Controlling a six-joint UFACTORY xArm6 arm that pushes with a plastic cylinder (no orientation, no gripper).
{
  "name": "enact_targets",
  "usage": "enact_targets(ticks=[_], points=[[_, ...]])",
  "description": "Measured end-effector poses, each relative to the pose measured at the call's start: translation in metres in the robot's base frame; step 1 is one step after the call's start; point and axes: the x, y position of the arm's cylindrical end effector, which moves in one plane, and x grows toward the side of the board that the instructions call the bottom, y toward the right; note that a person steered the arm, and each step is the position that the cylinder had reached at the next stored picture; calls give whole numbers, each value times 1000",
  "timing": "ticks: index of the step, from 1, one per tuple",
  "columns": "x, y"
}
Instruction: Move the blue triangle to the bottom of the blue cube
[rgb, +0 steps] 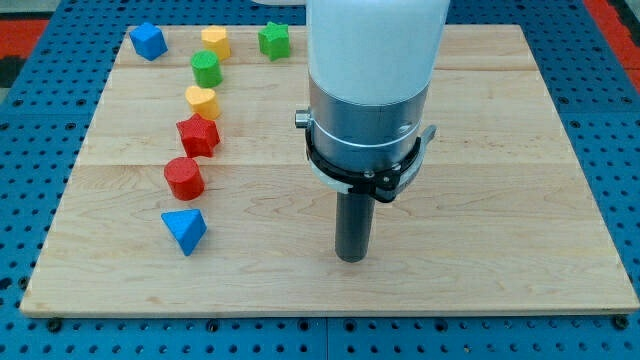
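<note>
Eight small blocks stand on the wooden board (480, 200), all in its left part. We record the blue triangle (184, 230) lowest in the column, near the view's bottom left, resting flat and apart from its neighbours. The blue cube (148, 41) sits at the view's top left corner of the board, well apart from the triangle.

Between them run a red cylinder (184, 178), a red block of faceted shape (198, 136), a yellow heart-like block (201, 101), a green cylinder (207, 69) and a yellow block (215, 41); a green star (273, 40) lies to the view's right of these.

Our tip (351, 258) rests on bare board to the view's right of the triangle, well apart from it, touching nothing. It is a plain rod: it has nothing to open or close and holds no block.

We judge the triangle to be light, rigid and free-sliding on the smooth wood, not fragile. Its sloped sides make it prone to turn or slip off the tip under an off-centre push. We advise contact against the middle of a flat face, low on the block, pushing toward the view's top and left. The route should pass to the left of the red cylinder, which stands just above the triangle.
</note>
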Motion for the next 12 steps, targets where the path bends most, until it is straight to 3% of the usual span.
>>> enact_targets(ticks=[1,3,4,7,8,9,10,11,12], points=[[0,0],[59,6],[59,-18],[-24,-319],[-39,-331],[-39,-330],[33,-292],[57,-217],[37,-133]])
